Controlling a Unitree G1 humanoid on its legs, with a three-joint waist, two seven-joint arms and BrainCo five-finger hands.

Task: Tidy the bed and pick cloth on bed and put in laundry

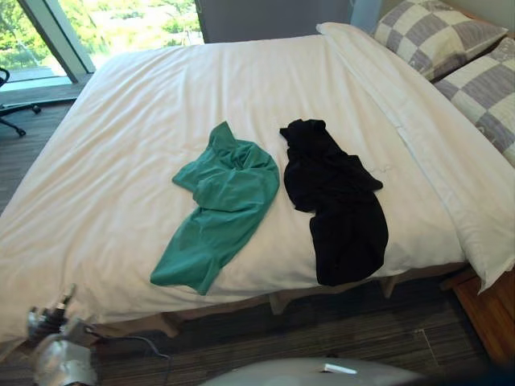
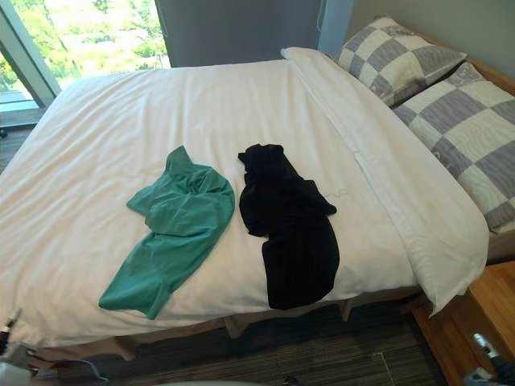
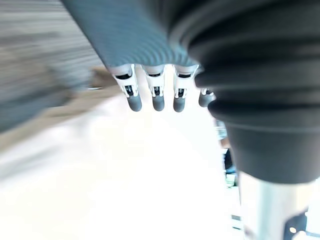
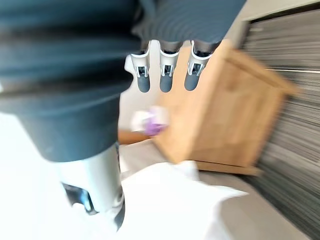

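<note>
Bed [image 1: 161,88]: white cover, broad bare areas left of and beyond the cloths. Floor [image 1: 338,330]: dark planks ran along the near edge. Window [image 1: 121,20] stood past the far edge. Checked pillows [image 2: 394,56] lay at the right. Black cloth [image 1: 338,205] lay mid-bed, reaching the near edge. Green cloth [image 1: 221,205] lay just left of it, apart. Left robot hand [image 3: 158,95] and right robot hand [image 4: 166,75]: fingers straight, holding nothing.

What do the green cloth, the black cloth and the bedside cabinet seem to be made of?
Green cloth: thin soft fabric, probably knit; fine crumpled folds, slight sheen.
Black cloth: soft matte fabric, limp folds; weave unclear.
Cabinet: likely wood; warm brown, smooth faces.
</note>
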